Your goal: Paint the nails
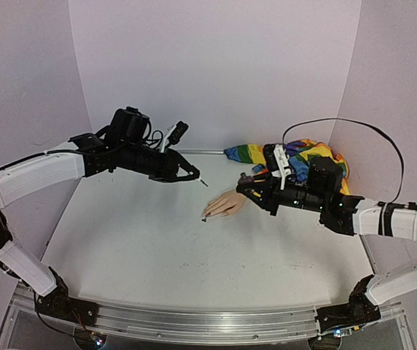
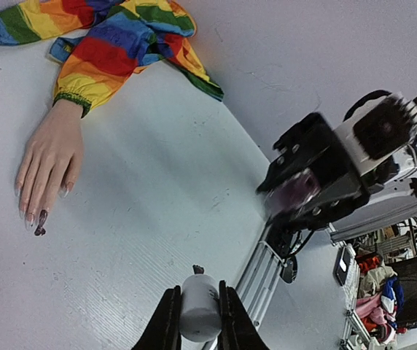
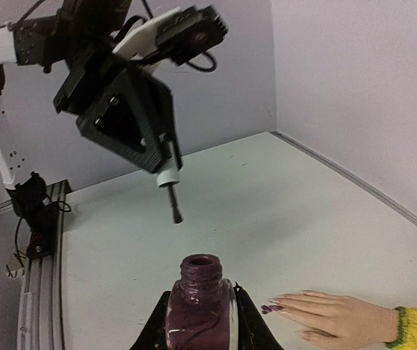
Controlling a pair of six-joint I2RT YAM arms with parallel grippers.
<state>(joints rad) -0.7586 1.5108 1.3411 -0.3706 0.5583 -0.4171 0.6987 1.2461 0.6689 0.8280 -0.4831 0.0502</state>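
Note:
The pale mannequin hand (image 1: 227, 203) lies palm down mid-table, its rainbow sleeve (image 1: 307, 157) trailing back right. Its nails (image 2: 30, 215) point toward the left arm; one nail (image 2: 41, 221) is dark with a smear at its tip, also dark in the right wrist view as nail (image 3: 273, 309). My left gripper (image 1: 192, 175) is shut on a white brush cap (image 2: 198, 306), holding the brush (image 3: 173, 208) in the air, above and left of the fingertips. My right gripper (image 3: 201, 293) is shut on the uncapped purple polish bottle (image 3: 200, 310), raised beside the hand's wrist.
A metal rail (image 1: 208, 321) runs along the near table edge. A black cable (image 1: 354, 127) loops above the right arm. Purple walls enclose the table on the left, back and right. The sleeve (image 2: 121, 44) bunches up near the back wall.

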